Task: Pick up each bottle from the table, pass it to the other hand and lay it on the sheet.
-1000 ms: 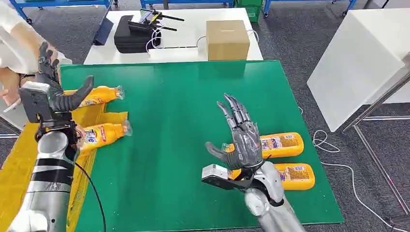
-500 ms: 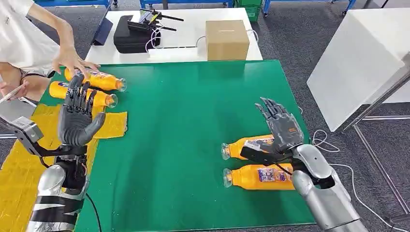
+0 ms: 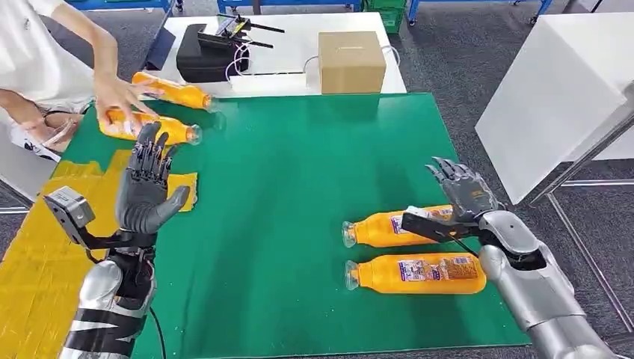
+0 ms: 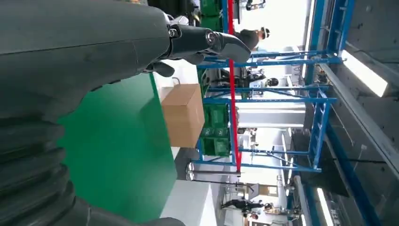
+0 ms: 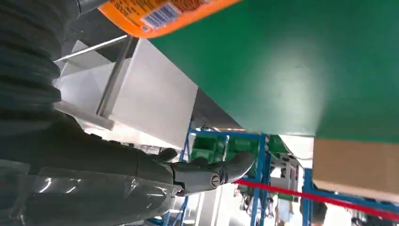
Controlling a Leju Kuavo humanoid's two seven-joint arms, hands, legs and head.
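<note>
Orange bottles (image 3: 153, 127) now gripped by a person's hand (image 3: 119, 93); both robot hands' fingers (image 3: 149, 153) stay spread.

Four orange bottles: two lying near the right edge (image 3: 396, 226) (image 3: 419, 274), two by the person (image 3: 173, 91) (image 3: 153, 127); one cardboard box (image 3: 351, 61); one yellow sheet (image 3: 45, 247).
</note>
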